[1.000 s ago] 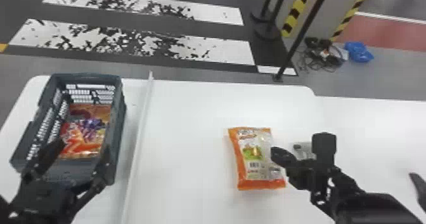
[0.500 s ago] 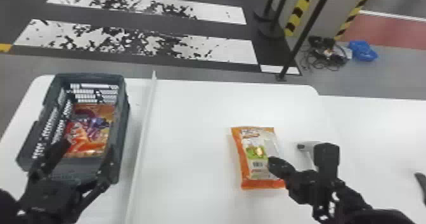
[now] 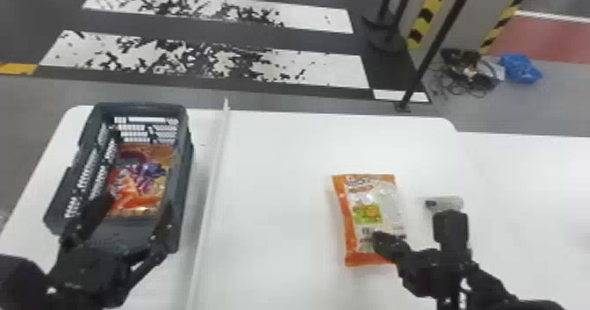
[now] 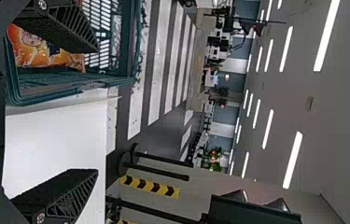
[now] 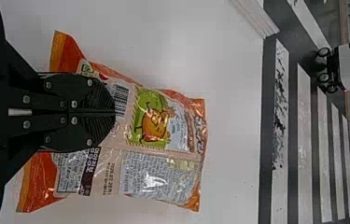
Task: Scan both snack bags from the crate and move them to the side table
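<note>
The right tool (image 5: 115,112) has moved in from the loose bag's right-hand edge to a place above its near right corner, while the head view has turned a little, so crate and table sit farther right in it. Leftmost, the crate (image 3: 186,182) holds the other snack bag (image 3: 142,177), with the left tool (image 3: 137,203) over its near end, fingers spread and nothing between them. Past a pale strip (image 3: 214,164), the loose bag (image 3: 344,212) lies flat on the table, its long axis running away from the robot, its barcode (image 5: 120,100) facing up just beside the right tool's tips. That tool is clenched with nothing visible between its fingers, and the right arm is the nearer one, slanting across the bag from the right. Just beyond it lies a grey device (image 3: 444,203), probably the scanner, on the bag's right side; the next move likely calls for opening that tool and choosing between device and bag. A careless press could crumple the packet. The white table (image 3: 281,155) meets another white surface (image 3: 535,168) at right, presumably the side table. Behind are a striped floor (image 3: 219,63), black stands (image 3: 386,41), cables (image 3: 472,74) and a blue bundle (image 3: 520,67).
</note>
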